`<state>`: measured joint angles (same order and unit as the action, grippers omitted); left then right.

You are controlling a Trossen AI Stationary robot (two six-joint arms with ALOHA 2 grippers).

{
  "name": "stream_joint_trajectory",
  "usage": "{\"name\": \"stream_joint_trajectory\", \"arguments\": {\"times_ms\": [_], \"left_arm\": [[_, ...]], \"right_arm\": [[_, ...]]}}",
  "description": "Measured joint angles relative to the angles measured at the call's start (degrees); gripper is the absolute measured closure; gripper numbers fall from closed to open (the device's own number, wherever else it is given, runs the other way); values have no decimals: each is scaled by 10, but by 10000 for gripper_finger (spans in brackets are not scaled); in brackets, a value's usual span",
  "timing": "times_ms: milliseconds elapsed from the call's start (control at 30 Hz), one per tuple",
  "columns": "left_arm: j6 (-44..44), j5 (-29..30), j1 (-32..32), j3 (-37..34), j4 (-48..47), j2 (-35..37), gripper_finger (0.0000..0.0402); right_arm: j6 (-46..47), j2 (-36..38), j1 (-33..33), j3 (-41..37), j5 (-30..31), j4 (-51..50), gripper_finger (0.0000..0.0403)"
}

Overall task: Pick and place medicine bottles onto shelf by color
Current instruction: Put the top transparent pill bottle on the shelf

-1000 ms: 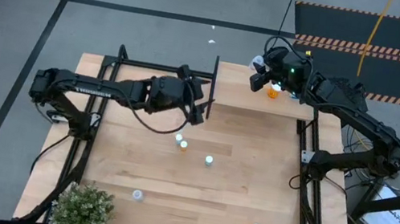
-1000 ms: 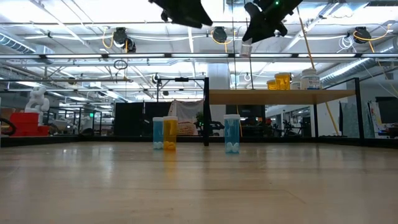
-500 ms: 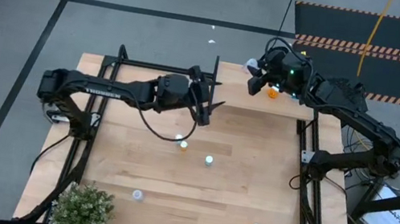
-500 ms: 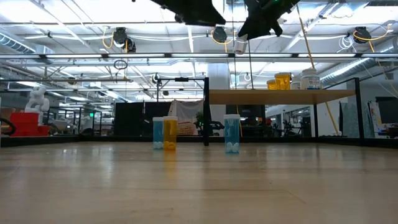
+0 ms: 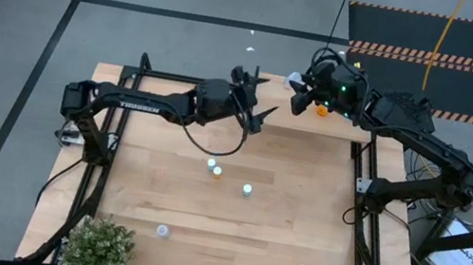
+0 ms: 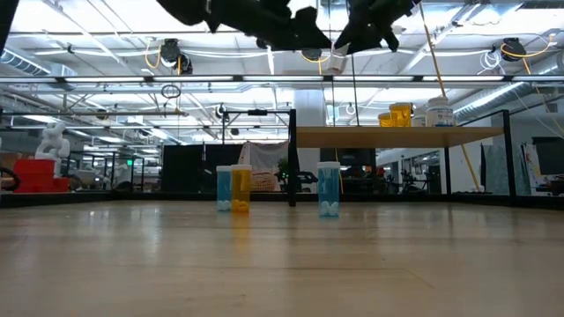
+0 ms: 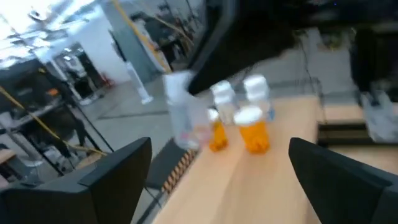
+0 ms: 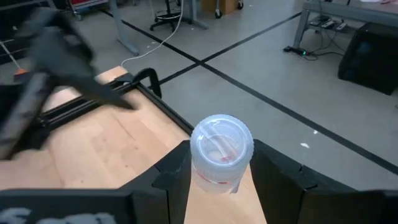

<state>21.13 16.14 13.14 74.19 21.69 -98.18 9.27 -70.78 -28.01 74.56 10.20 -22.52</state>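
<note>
Clear bottle [image 8: 221,152] in right pincer [image 8: 217,177]

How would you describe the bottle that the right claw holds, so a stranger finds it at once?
Look at the raised wooden shelf at the table's far right corner, then at the right claw over its left end. The pale clear bottle with a clear ribbed cap sits between its fingers. Unlike the orange bottles standing on the shelf, it hangs in the air.

Left wrist feed smeared: bottles on shelf [image 7: 261,186] blurry, but two orange ones still stand out. Low view crops both grippers at frame top. Clear bottle [image 8: 221,152] lower body hidden between right fingers [image 8: 277,177].
</note>
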Motion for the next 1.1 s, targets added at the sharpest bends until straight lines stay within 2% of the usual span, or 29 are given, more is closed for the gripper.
{"name": "stream_joint_trajectory", "arguments": {"times_ms": [100,267,533,1100], "left_arm": [[-1,-8,9,-1,12,-12,27],[-12,-54,10,1,35,-21,38],[9,-45,10,0,71,-29,39],[12,-30,11,0,60,-29,40]], "right_arm": [[2,0,11,0,0,4,257],[6,0,27,0,0,16,257],[18,0,38,0,2,16,257],[21,0,72,0,2,13,257]]}}
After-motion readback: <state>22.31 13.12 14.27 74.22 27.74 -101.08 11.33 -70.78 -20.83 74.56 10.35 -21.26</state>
